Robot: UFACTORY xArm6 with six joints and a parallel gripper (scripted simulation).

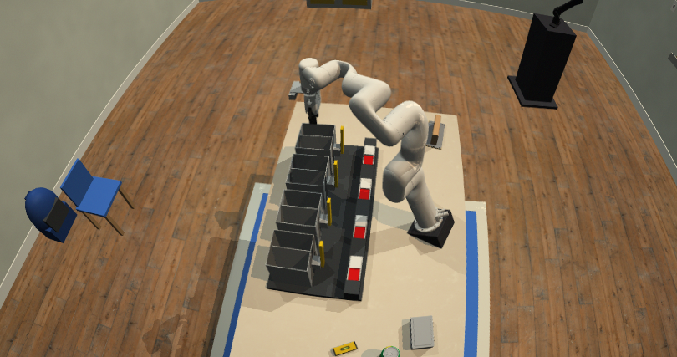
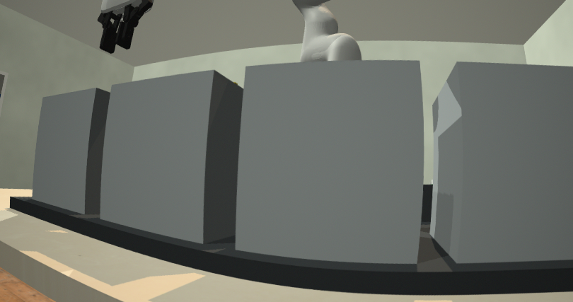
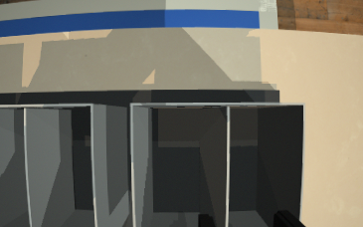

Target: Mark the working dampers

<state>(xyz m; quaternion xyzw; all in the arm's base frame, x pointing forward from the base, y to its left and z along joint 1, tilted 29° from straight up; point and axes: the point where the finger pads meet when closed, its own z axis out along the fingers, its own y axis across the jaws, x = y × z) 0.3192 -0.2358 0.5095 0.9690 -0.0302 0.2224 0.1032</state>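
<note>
Surrounding the workstation, a room with grey-green walls (image 1: 94,37) (image 2: 400,49) has a brown plank floor (image 1: 142,94) (image 2: 20,288) (image 3: 328,15). A broad cream tabletop (image 1: 412,283) (image 2: 80,243) (image 3: 338,149) supports the equipment. The white jointed arm (image 1: 374,94) (image 2: 318,23) mounts on the slider side, presumably so that it reaches both rows. A dark rectangular board (image 1: 345,174) (image 2: 160,240) (image 3: 204,96) carries the assembly and probably fixes the pairing of each damper with its indicator. Four grey, open-topped, box-shaped duct dampers (image 1: 299,273) (image 2: 328,159) (image 3: 141,159) stand upright in a row, each behind its own slider. The open tops likely permit inspection of the blades during a test. Upright yellow bar handles (image 1: 328,211) (image 2: 235,83) sit on the slider side, presumably for turning the shafts. The black two-finger gripper (image 1: 312,116) (image 2: 116,45) (image 3: 245,218) hangs high near the far end damper, fingers partly open, gripping nothing; the narrowed spacing suggests preparation for a handle. White square slider covers (image 1: 365,184) leave the small red windows (image 1: 363,193) exposed at all four stations; no green shows. Test each damper before moving its cover, since appearance does not identify a fault.
</note>
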